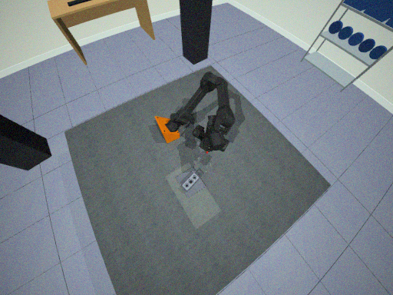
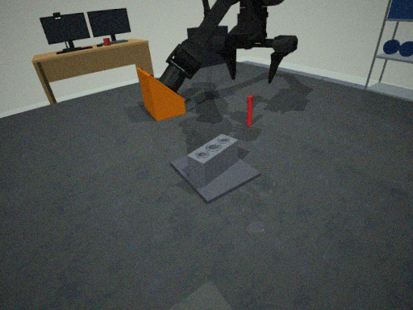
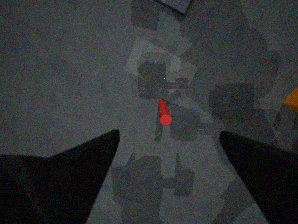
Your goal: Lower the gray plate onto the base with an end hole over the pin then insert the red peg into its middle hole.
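Two fingers of your claw (image 2: 251, 81) (image 3: 170, 134) stand spread wide, with nothing between them. From the wrist, the red peg (image 1: 207, 152) (image 2: 249, 111) (image 3: 164, 113) shows beyond the fingertips, between their lines; the exterior view shows you it is upright on the mat (image 1: 142, 215) (image 2: 101, 210) and below the claw, while from the top only a red speck of it peeks out by the claw. Farther out, your plate (image 1: 190, 180) (image 2: 213, 148) lies level over the base (image 1: 199, 187) (image 2: 231, 181) (image 3: 176, 4). You get its three holes in a row from the top and exterior; the wrist catches only a corner of the base. The orange mount (image 1: 167, 132) (image 2: 163, 98) (image 3: 292, 100) is whole in the exterior view, but just an edge in the wrist's.
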Tool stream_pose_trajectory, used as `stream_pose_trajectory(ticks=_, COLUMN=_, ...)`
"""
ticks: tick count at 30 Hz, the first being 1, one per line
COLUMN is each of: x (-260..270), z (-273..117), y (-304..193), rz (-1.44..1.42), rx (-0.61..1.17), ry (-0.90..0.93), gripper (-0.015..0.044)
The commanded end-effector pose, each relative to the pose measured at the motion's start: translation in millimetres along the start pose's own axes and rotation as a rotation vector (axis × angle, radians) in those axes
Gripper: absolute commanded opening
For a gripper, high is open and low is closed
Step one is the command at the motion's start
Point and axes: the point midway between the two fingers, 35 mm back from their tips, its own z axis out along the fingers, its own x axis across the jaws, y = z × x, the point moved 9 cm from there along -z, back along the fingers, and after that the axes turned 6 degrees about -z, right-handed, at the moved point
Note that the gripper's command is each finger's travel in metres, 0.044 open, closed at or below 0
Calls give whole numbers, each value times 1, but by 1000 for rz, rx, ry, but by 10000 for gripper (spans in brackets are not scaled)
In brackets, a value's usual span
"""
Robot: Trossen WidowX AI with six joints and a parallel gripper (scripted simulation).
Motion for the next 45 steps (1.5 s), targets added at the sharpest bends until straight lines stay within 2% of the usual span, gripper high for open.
stream_pose_trajectory(ticks=1, x=0, z=8, y=0, rz=4, rx=2, ry=4, gripper=440)
stream_pose_trajectory(ticks=43, x=-1, z=77, y=-2, rz=3, rx=4, ry=7, gripper=440)
stream_pose_trajectory(ticks=45, x=-1, z=77, y=-2, rz=3, rx=4, ry=7, gripper=387)
